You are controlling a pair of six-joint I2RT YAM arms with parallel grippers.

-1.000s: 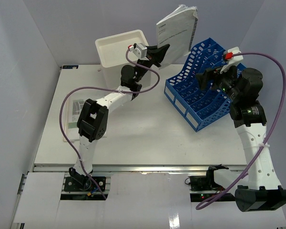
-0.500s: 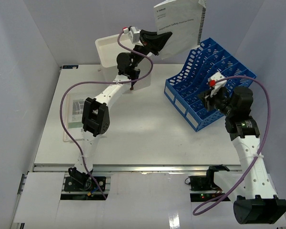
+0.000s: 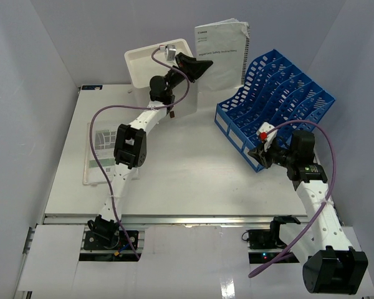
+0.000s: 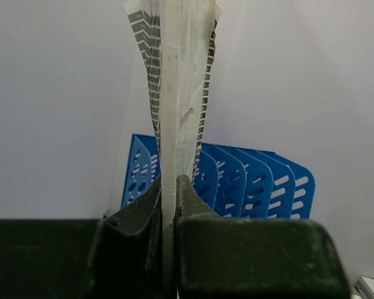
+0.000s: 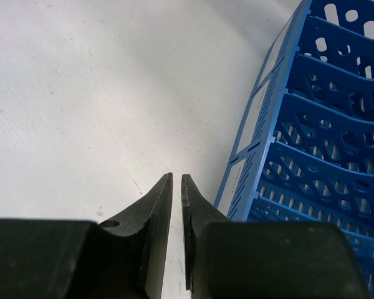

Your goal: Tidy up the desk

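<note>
My left gripper [image 3: 198, 64] is raised high over the back of the desk [image 3: 187, 174], shut on the lower left edge of a white spiral-bound booklet [image 3: 223, 50] that hangs upright. In the left wrist view the booklet [image 4: 177, 93] stands edge-on, pinched in the left gripper [image 4: 169, 190]. My right gripper [image 3: 255, 152] is low over the desk by the front corner of the blue file rack [image 3: 277, 96]. In the right wrist view the right gripper [image 5: 177, 179] has its jaws nearly together with nothing between them, above the bare desk [image 5: 81, 93].
A white box [image 3: 151, 62] stands at the back of the desk, behind the left arm. A printed sheet or thin booklet [image 3: 101, 149] lies flat near the left edge. The blue rack [image 5: 324, 124] sits just right of my right fingers. A metal rail [image 3: 187, 219] runs along the front.
</note>
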